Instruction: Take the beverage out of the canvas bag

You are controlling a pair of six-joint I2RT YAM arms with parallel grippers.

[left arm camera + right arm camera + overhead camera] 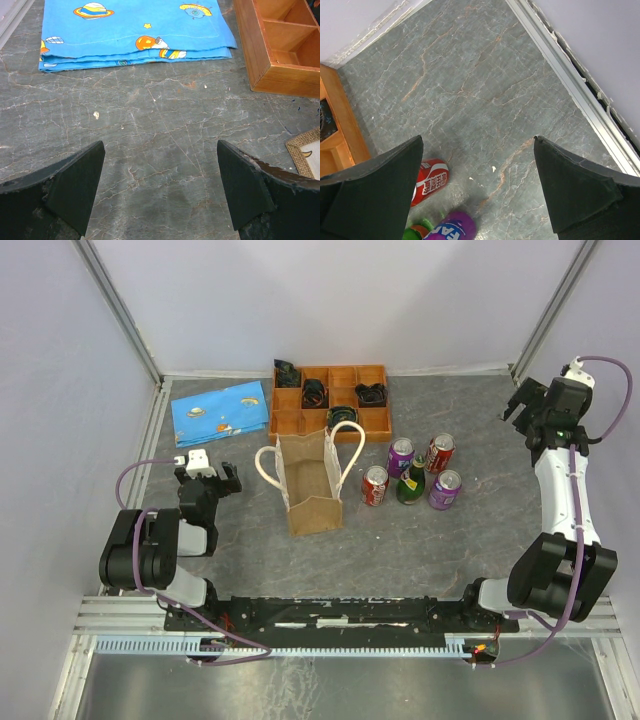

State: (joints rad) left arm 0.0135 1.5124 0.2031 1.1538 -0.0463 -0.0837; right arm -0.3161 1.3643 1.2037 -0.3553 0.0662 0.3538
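The left gripper [207, 473] sits low over the table [250, 550], its jaws spread wide with only bare stone between the fingers [75, 180]. Straight ahead of it, and a little to its left, lies a folded blue cloth [135, 30] printed with planets. Ahead and to its right is the near corner of a wooden tray [280, 55], whose compartments hold a few small dark items in the top view. Just outside its right finger, a frayed tan corner of the canvas bag [306, 152] pokes into the wrist view.

From above, the canvas bag [312, 485] is to the right of the left gripper and close beside it, mouth open and its two cream rope handles looping out to either side. Its inside looks plain tan, though I cannot be sure from this angle whether a drink lies in it.

Right of the bag is a cluster of drinks [411, 480]: a red can [375, 485] nearest the bag, then a green bottle, two purple cans and another red can.

The right gripper [520, 402] is raised far to the right of them, jaws also wide and holding nothing. Below its left finger [375, 195] show a red can [431, 182], a purple can [451, 226] and a green cap [415, 233].
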